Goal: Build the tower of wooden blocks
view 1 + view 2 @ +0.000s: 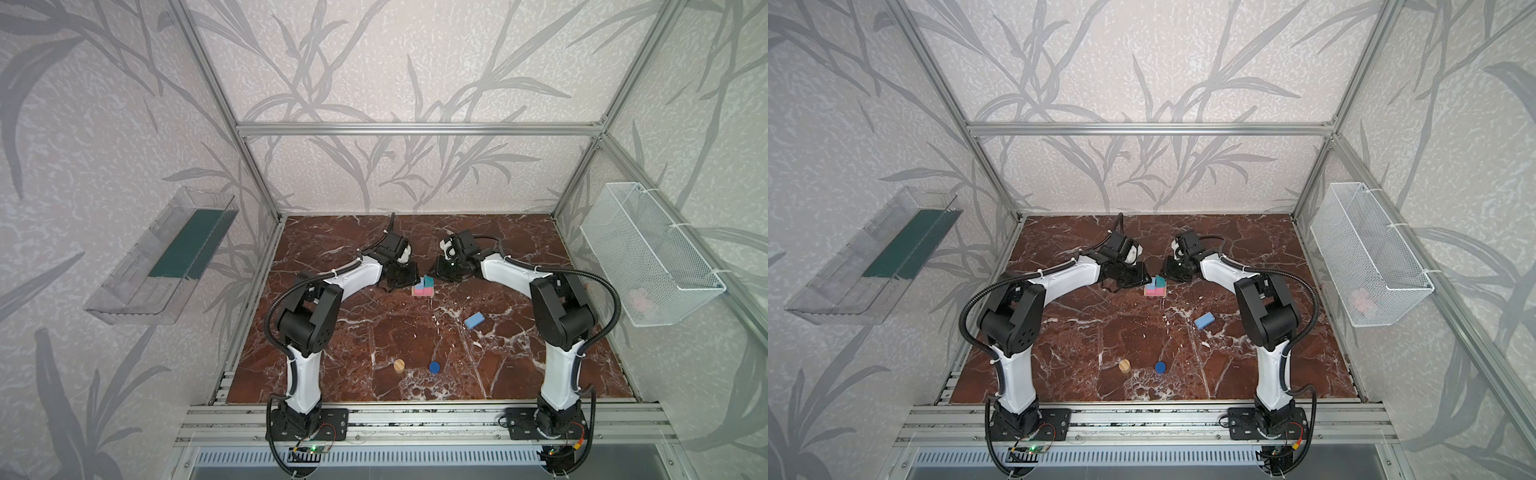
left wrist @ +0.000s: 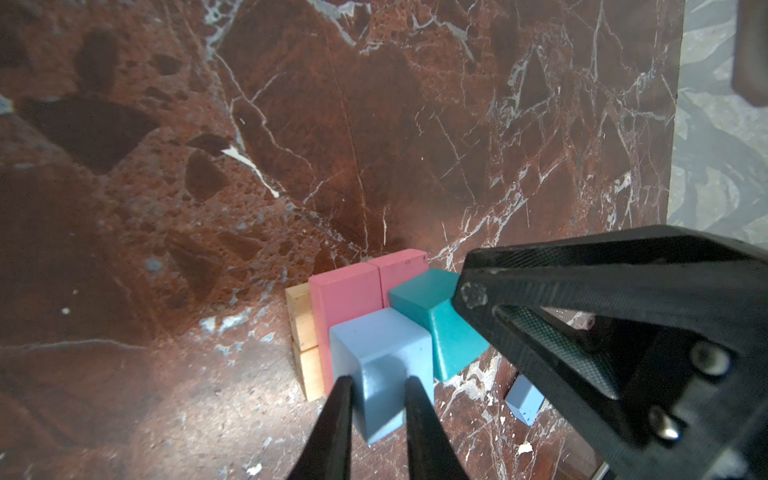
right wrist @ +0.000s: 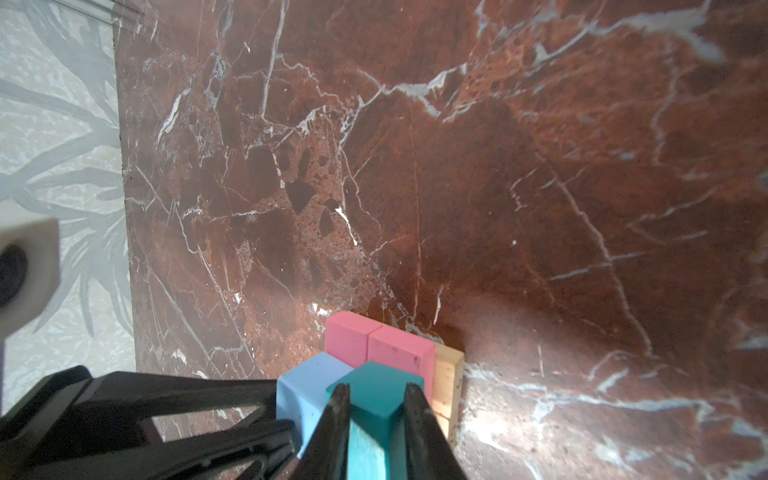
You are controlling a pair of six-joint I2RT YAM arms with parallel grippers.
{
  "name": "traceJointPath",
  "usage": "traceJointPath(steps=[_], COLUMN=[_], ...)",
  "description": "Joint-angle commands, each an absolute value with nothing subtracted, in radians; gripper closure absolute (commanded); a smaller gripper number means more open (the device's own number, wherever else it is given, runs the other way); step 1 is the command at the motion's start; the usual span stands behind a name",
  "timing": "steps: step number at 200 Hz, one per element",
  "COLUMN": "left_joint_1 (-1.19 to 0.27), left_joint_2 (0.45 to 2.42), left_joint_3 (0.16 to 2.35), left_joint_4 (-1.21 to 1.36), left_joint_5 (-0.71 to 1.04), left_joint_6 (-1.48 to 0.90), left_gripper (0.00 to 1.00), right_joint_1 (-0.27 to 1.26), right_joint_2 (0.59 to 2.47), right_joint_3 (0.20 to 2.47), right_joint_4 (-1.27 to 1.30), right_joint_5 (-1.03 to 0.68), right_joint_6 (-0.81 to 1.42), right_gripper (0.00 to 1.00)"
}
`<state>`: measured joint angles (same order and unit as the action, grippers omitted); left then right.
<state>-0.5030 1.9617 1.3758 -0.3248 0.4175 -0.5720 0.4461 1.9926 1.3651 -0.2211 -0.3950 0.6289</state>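
Top view: 1 pinkish item point(image 1: 640, 300) inside white wire basket point(image 1: 615, 232)

White-shelled arms point(image 1: 361, 272) with black joints point(image 1: 307, 324), corrugated black cables point(image 1: 268, 320), tapered black fingers point(image 2: 336, 424)

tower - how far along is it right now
Done: tan bars at the base, pink bars on them. In hand: the left gripper clamps a light blue block and the right gripper a teal cube, both on the pink layer. Left: the loose blue block, tan cylinder and dark blue cylinder lie apart on the table.
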Motion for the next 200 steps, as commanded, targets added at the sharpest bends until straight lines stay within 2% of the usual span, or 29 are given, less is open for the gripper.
traceJointPath(steps=[1,104,200], left_joint_1=[-0.508,-0.509,-0.508], left_joint_2=[1.974,1.933,1.948], left_joint_3=[1.400,1.378,1.387], left_joint_4=[-0.324,-0.318,-0.318], left_joint_5=[0.419,0.405,0.405], left_joint_6=[-0.577,-0.583,-0.575], left_gripper=[0.78,0.74,0.74], right_joint_1=[0.453,0.465,0.466], right_joint_2=[1.980,1.957,1.949], right_joint_3=[1.342,1.313,1.307], right_joint_4=[-0.249,-0.248,-0.259], right_joint_5=[-0.394,-0.387,-0.374], right_joint_6=[0.631,0.667,0.670], right_gripper=[0.77,0.75,0.72])
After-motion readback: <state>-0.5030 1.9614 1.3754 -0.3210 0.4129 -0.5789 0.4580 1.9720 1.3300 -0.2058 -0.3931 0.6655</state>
